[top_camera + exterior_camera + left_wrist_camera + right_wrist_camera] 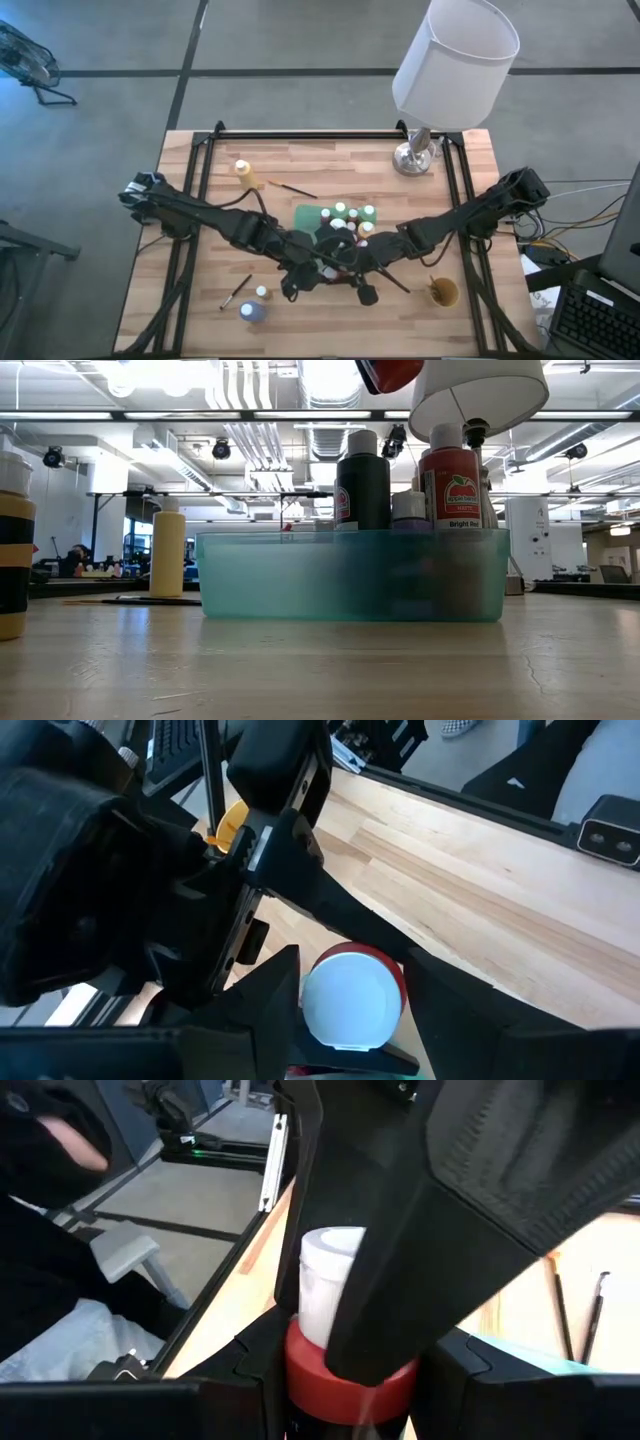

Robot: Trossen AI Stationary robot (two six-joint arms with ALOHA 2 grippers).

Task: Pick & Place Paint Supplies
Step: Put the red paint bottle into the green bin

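Note:
A red paint bottle with a white cap hangs in the air above the near side of the teal bin. Its red bottom shows above the bin in the low view. My right gripper is shut on it, coming from the table's right. My left gripper reaches in from the left and is open. Its fingers stand on either side of the cap. The bin holds several pale-capped bottles, among them a dark green one and a red one. My right gripper pinches the bottle's red body between its two fingers, just below the white cap. The fingers come nearly level from the table's right, tipped a little down. The bottle is lifted clear above the bin, cap uppermost in the wrist view.
A yellow bottle and a brush lie far left of the bin. Another brush, a small bottle and a blue bottle sit near left. A tan cup stands near right, a lamp far right.

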